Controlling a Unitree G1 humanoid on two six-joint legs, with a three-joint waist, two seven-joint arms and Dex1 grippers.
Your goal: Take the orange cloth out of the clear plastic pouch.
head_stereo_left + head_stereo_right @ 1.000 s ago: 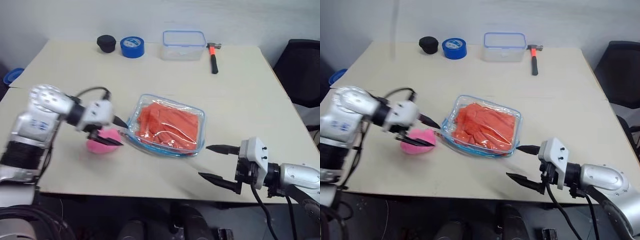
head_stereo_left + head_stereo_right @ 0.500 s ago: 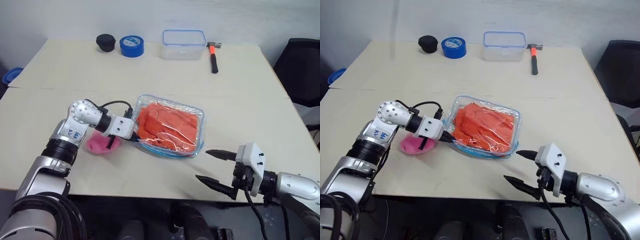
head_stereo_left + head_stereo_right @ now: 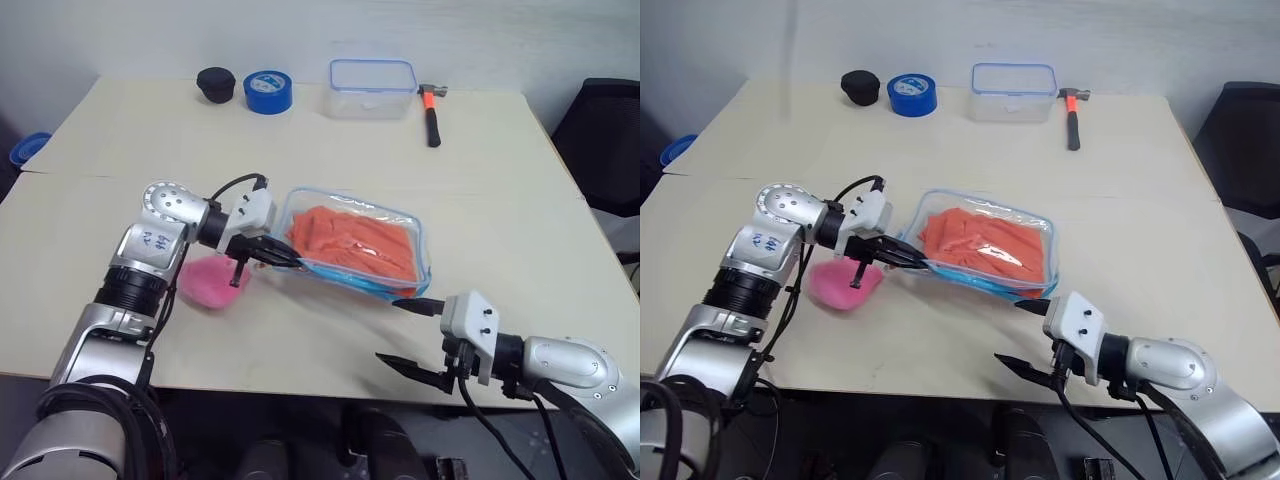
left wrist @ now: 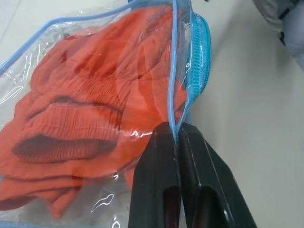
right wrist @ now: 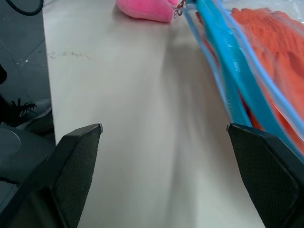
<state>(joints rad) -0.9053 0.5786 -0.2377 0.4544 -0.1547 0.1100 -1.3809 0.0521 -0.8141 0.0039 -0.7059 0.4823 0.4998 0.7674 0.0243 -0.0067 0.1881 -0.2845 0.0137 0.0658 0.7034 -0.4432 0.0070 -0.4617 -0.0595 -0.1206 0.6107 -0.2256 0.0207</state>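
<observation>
Two grippers are over the table [image 3: 480, 190]. The left gripper [image 3: 292, 262] is clamped tight on the left edge of the clear plastic pouch [image 3: 415, 232], pinching its blue edging. The orange cloth [image 3: 355, 240] lies fully inside the pouch at the table's centre. The right gripper [image 3: 405, 335], near and right of the pouch, stands spread wide and holds nothing. A pink plush [image 3: 208, 283] lies just left of the pouch.

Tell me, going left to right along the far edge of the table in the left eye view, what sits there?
Black round object → blue tape roll → clear box with blue rim → hammer.
</observation>
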